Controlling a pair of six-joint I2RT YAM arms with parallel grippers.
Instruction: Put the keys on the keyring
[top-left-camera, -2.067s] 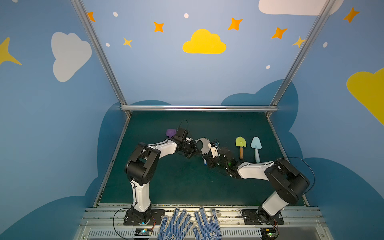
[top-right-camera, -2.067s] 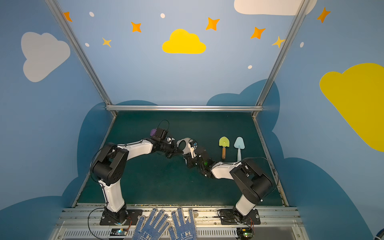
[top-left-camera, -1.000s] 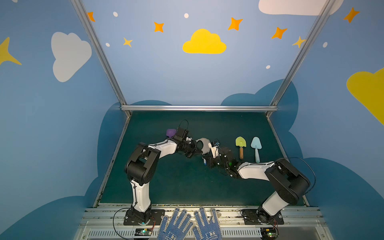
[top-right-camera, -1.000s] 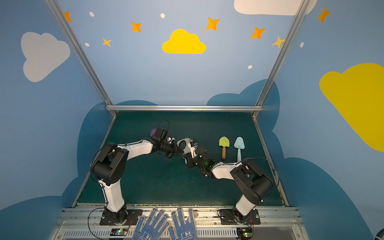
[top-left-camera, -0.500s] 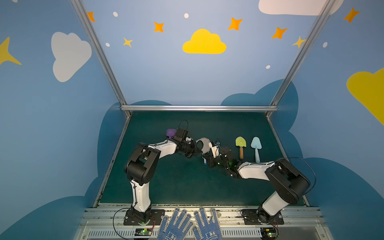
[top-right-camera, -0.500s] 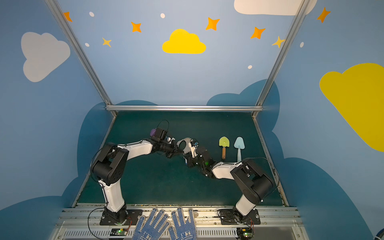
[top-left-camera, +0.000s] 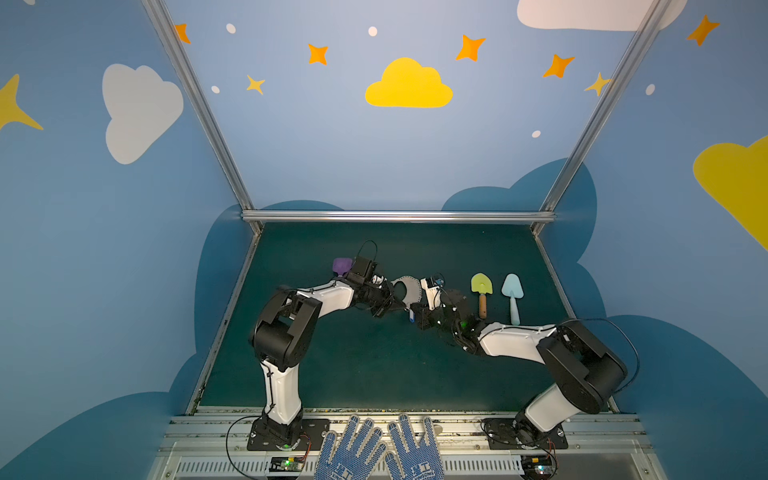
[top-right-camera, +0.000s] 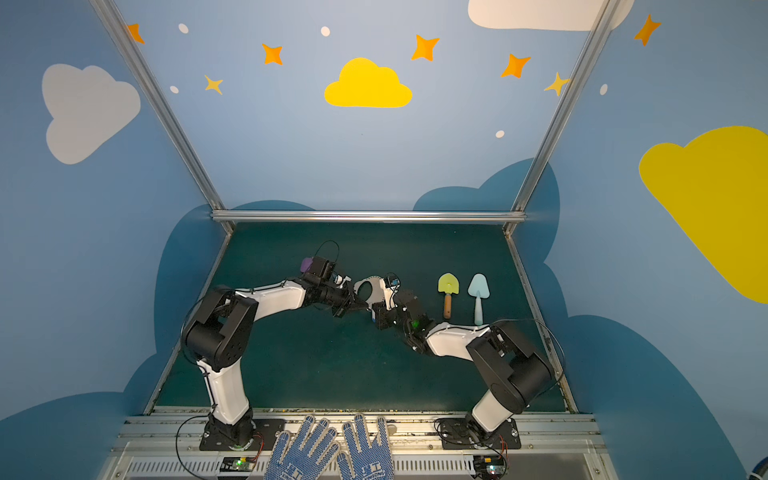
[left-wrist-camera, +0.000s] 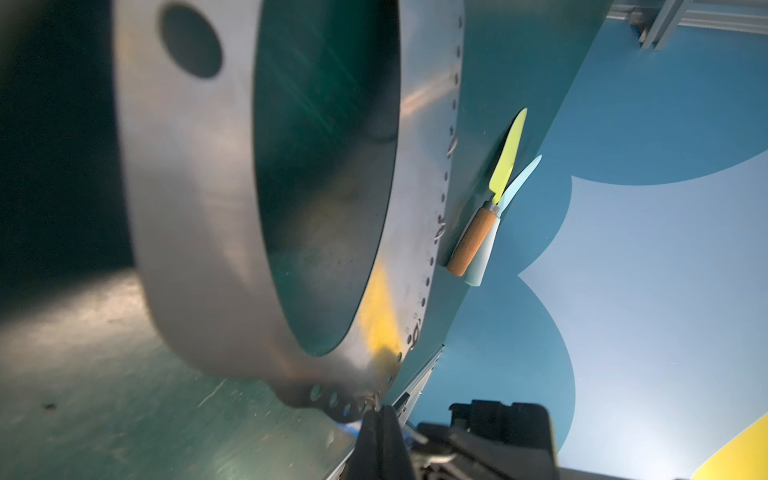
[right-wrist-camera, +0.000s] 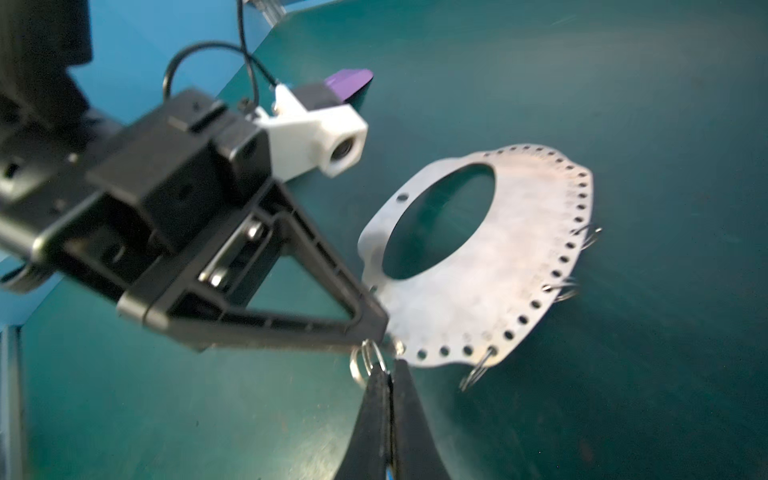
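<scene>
The left fingers (right-wrist-camera: 365, 320) clamp the keyring (right-wrist-camera: 498, 282), tilted above the tabletop (right-wrist-camera: 623, 83)!
The right fingers (right-wrist-camera: 374, 415), clenched on the keys (top-left-camera: 411, 318), hold their wire ring (right-wrist-camera: 365, 349) at its holed edge.

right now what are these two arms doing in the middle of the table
The two arms meet mid-table at the keyring, a flat grey plate with holes along its edge. The left gripper is shut on the plate's rim, holding it. The right gripper is shut on the keys, whose small wire ring pokes out at its tip, right by the holed edge. I cannot tell if that ring is through a hole yet. A green toy shovel and a pale blue shovel lie aside, untouched.
</scene>
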